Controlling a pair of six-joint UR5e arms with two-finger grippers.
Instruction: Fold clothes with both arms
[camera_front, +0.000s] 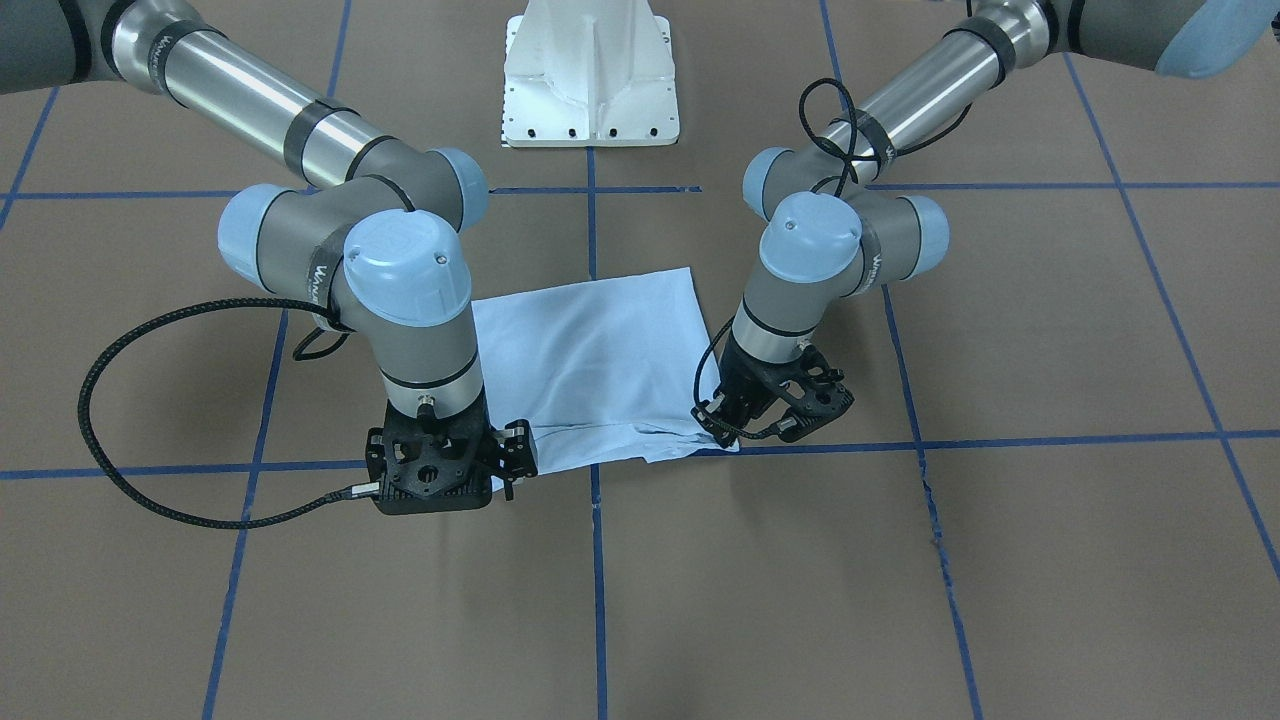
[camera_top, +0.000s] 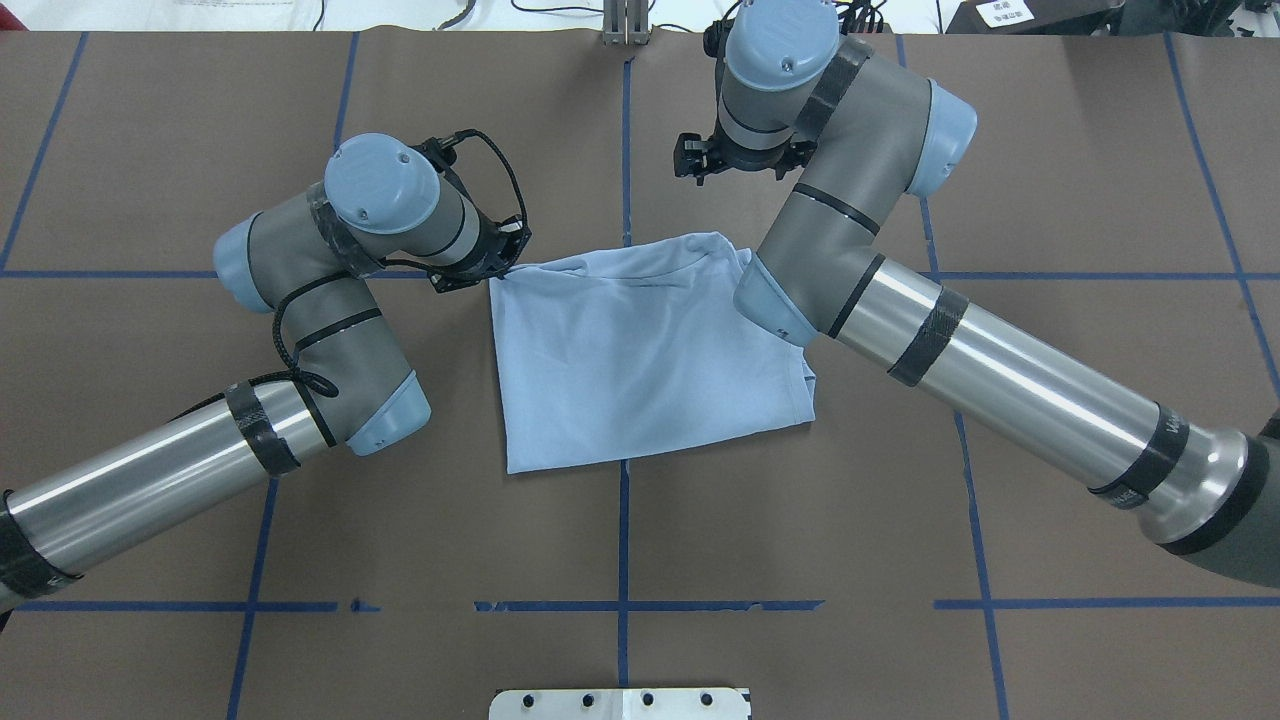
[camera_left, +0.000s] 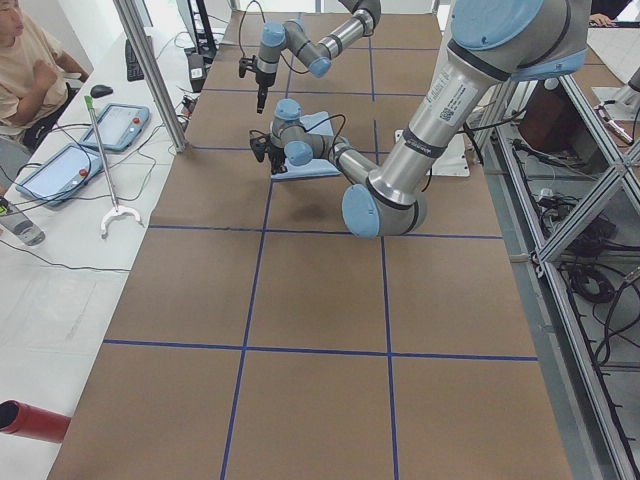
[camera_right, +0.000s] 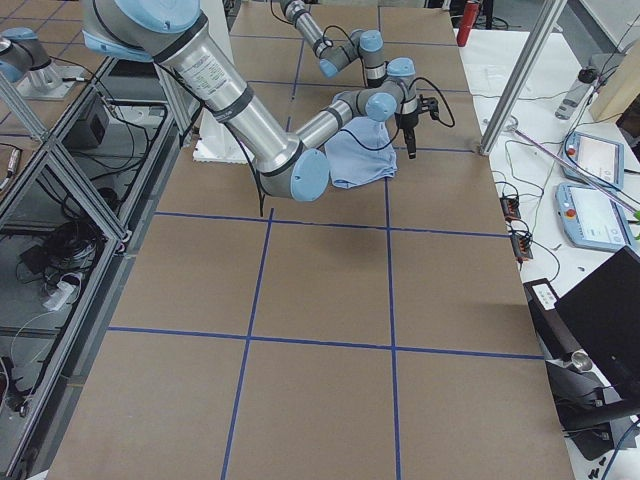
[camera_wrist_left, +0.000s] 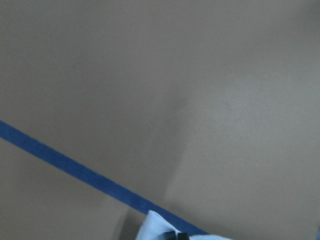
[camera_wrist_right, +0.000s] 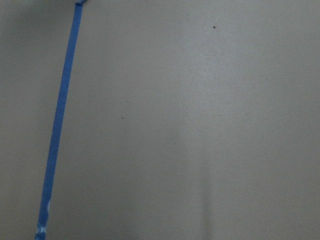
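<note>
A light blue T-shirt (camera_top: 640, 360) lies folded into a rough square on the brown table (camera_top: 620, 540), with its print hidden. My left gripper (camera_top: 503, 268) is down at the shirt's far left corner and looks shut on it. That corner (camera_wrist_left: 160, 225) shows at the bottom edge of the left wrist view, next to a dark fingertip. In the front-facing view the left gripper (camera_front: 722, 432) pins a wrinkled corner of the shirt (camera_front: 590, 360). My right gripper (camera_top: 698, 162) hangs above the table beyond the shirt's far right corner, open and holding nothing. The right wrist view shows only bare table.
Blue tape lines (camera_top: 625, 500) cross the table. The white pedestal base (camera_front: 590, 80) stands at the robot's side. In the left exterior view a seated person (camera_left: 25, 70), tablets (camera_left: 125, 125) and a metal post (camera_left: 150, 70) are beside the table.
</note>
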